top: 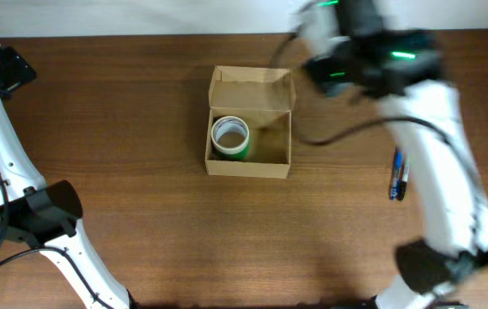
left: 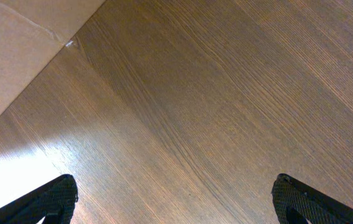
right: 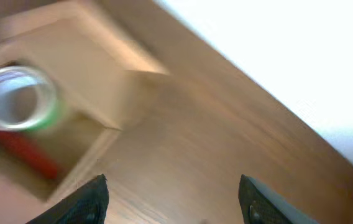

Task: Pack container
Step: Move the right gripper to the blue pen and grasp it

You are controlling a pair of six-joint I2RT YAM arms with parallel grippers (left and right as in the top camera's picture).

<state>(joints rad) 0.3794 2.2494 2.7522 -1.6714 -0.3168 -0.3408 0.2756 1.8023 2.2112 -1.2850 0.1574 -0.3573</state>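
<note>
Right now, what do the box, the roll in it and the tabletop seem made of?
The box looks like matte tan cardboard, with creased fold lines. The roll seems to be tape: green side, pale shiny top. The tabletop shows brown wood grain with slight sheen, possibly laminate.

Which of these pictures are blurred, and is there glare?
Overhead: the right arm is smeared, the container sharp. Right wrist: everything is blurred, tape roll included. Left wrist: sharp wood grain on the table, with a glare patch at lower left.
</note>
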